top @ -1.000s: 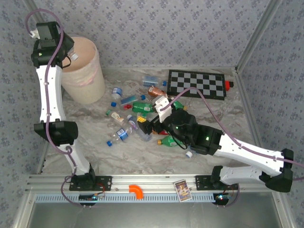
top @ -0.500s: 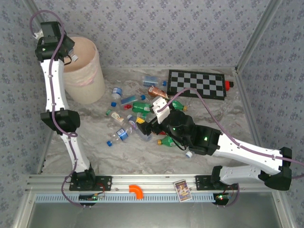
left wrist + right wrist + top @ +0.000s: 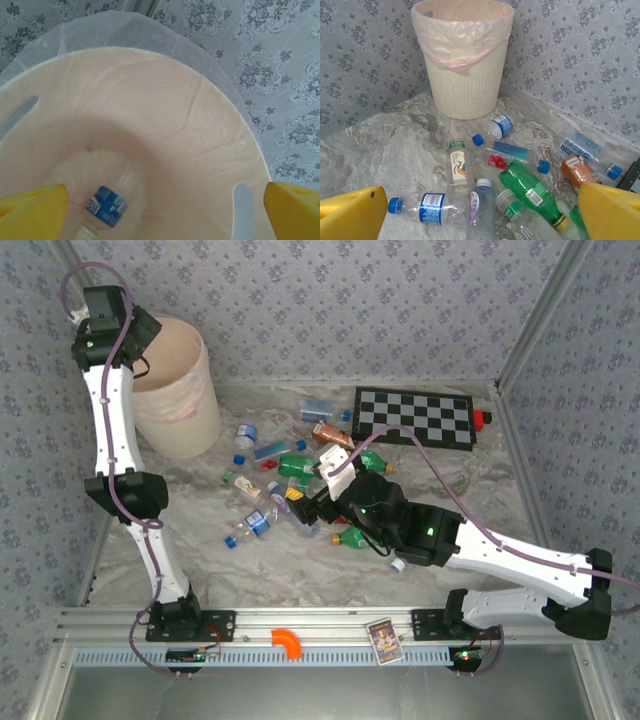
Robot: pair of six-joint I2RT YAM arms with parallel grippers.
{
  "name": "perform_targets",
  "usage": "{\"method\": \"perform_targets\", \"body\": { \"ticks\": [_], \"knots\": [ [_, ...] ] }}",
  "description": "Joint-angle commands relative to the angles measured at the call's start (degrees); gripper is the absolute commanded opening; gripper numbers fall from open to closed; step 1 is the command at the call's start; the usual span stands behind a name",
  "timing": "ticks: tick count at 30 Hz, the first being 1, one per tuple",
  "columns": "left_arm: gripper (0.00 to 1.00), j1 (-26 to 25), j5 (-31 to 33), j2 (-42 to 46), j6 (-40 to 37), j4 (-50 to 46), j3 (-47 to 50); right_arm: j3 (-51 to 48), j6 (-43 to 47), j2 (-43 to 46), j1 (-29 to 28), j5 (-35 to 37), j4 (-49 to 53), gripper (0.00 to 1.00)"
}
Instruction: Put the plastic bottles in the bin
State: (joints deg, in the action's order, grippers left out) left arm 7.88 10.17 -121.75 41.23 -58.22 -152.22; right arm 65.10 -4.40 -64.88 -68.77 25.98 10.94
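My left gripper [image 3: 146, 338] hangs over the mouth of the bin [image 3: 185, 405], its yellow fingertips [image 3: 32, 212] spread wide and open with nothing between them. Below it, inside the lined bin [image 3: 200, 95], lies a clear bottle with a blue label [image 3: 105, 206]. My right gripper [image 3: 310, 508] is open high above the pile of plastic bottles [image 3: 298, 466]. Between its fingers [image 3: 350, 215] I see a green bottle [image 3: 532, 192], a clear purple-labelled bottle [image 3: 482, 212] and a blue-capped bottle [image 3: 430, 207]. The bin [image 3: 465, 85] stands beyond them.
A black-and-white checkerboard [image 3: 415, 418] lies at the back right with a small red piece [image 3: 482, 420] at its end. An orange elbow [image 3: 287, 642] and a card [image 3: 383, 640] rest on the front rail. Patterned walls close in the back and both sides.
My left gripper opened above the bin and the bottle it held dropped inside. The left arm moved down a little. The right gripper stayed still over the pile.
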Motion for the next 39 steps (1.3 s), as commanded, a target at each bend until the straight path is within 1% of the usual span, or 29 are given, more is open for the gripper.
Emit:
{"method": "perform_targets", "body": {
  "ticks": [1,7,12,15,19,20,22,24,28,32,39],
  "knots": [
    [1.00,-0.58,-0.91,5.17,0.59,-1.48,-1.06,1.62,0.44,-0.24,-0.40,0.56,-1.01,1.00],
    [1.00,-3.97,-2.51,8.44,1.20,-2.37,1.42,0.70,-0.34,0.00,-0.39,0.65,-1.35,0.99],
    [1.00,-8.54,-2.29,14.10,-0.66,0.30,10.29,-0.39,-0.81,0.15,-0.40,1.09,-1.95,1.00],
    [1.00,-11.48,-2.26,20.21,-2.60,5.30,20.98,-1.09,-1.30,0.37,-0.42,1.44,-1.97,1.00],
    [1.00,-15.56,-1.47,31.07,-4.19,15.07,39.93,-2.57,-2.38,0.89,-0.31,1.88,-2.28,1.00],
    [1.00,-16.63,-1.01,33.77,-4.48,17.02,46.03,-3.03,-2.58,1.06,-0.22,1.86,-2.47,1.00],
    [1.00,-18.46,-0.04,38.51,-4.85,18.92,54.35,-3.70,-3.04,1.33,0.00,1.88,-2.59,1.00],
    [1.00,-19.92,0.30,42.89,-4.07,22.47,63.05,-4.27,-3.41,1.55,0.33,1.80,-2.51,1.00],
    [1.00,-22.14,-2.50,50.87,-1.47,27.87,79.92,-5.24,-4.19,2.12,1.59,1.15,-2.46,0.99],
    [1.00,-24.76,-3.62,56.80,-1.15,30.07,91.89,-6.19,-5.10,2.64,3.00,0.11,-2.37,1.00],
    [1.00,-27.30,-4.68,65.88,-2.11,31.27,107.71,-6.90,-6.13,2.57,4.91,-1.54,-2.91,1.00]
  ]
}}
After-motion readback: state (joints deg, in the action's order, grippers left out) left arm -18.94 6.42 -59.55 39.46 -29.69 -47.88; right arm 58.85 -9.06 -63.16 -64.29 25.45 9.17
